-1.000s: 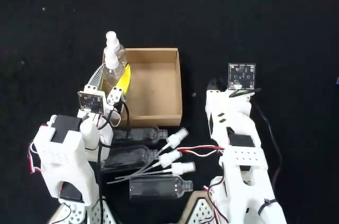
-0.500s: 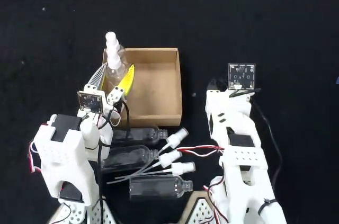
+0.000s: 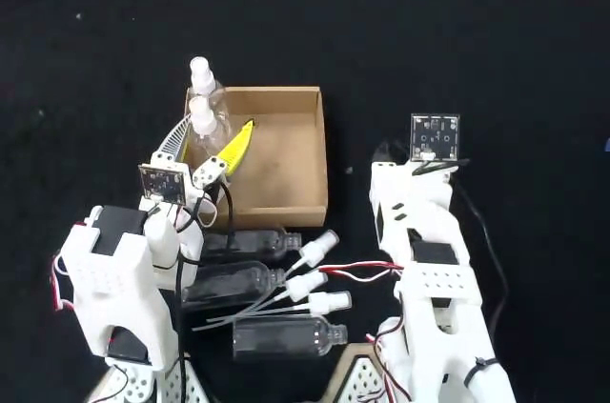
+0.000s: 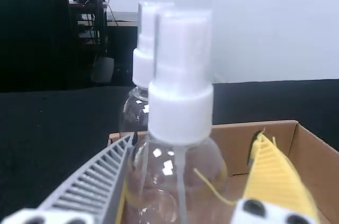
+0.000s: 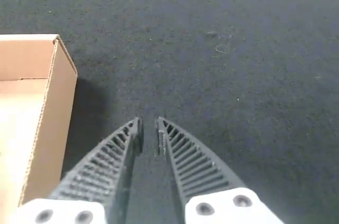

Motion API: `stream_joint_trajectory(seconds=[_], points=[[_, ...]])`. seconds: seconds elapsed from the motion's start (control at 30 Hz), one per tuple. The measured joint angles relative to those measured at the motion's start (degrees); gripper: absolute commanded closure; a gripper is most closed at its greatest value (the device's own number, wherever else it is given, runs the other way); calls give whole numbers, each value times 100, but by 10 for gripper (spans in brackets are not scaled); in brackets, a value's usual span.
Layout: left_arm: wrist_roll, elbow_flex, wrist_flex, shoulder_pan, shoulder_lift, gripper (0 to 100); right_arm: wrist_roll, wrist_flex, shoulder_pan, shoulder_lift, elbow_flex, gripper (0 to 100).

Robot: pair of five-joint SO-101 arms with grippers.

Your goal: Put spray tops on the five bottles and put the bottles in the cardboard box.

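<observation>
The left arm (image 3: pixel 114 279) and right arm (image 3: pixel 429 265) were blocky white plastic with black motors and red, white and black cables. The left claw (image 3: pixel 217 125), at the cardboard box (image 3: pixel 286 170), had one grey ribbed finger and one yellow. The right claw (image 5: pixel 149 128), beside the box, had two dark ribbed fingers (image 5: pixel 106 166) on screwed white mounts.

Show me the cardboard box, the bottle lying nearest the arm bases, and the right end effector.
cardboard box (image 3: pixel 322 151): high view, right wall's rim.
bottle nearest the arm bases (image 3: pixel 281 338): high view, middle of its clear body.
right end effector (image 5: pixel 149 134): right wrist view, midway between its fingertips.
</observation>
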Motion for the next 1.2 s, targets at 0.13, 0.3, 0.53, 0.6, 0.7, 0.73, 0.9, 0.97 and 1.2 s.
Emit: stream_joint_trajectory(seconds=[0.13,0.3,0.53,0.6,0.7,0.73,0.9,0.97,1.2], points=[[0,0,0,0,0,684,0,0,0,0,0,973],[0,0,0,0,0,708,0,0,0,0,0,973],[0,9,0,0,-44,708,0,0,0,0,0,973],[-18,70,35,0,-185,706,0,0,0,0,0,973],[-26,255,396,0,-659,704,0,0,0,0,0,973],[-26,281,633,0,-888,704,0,0,0,0,0,973],[-26,290,2338,0,-2154,704,18,0,0,0,0,973],[-26,299,3042,0,-2673,704,18,0,0,0,0,973],[-26,308,4747,0,-4290,704,18,0,0,0,0,973]])
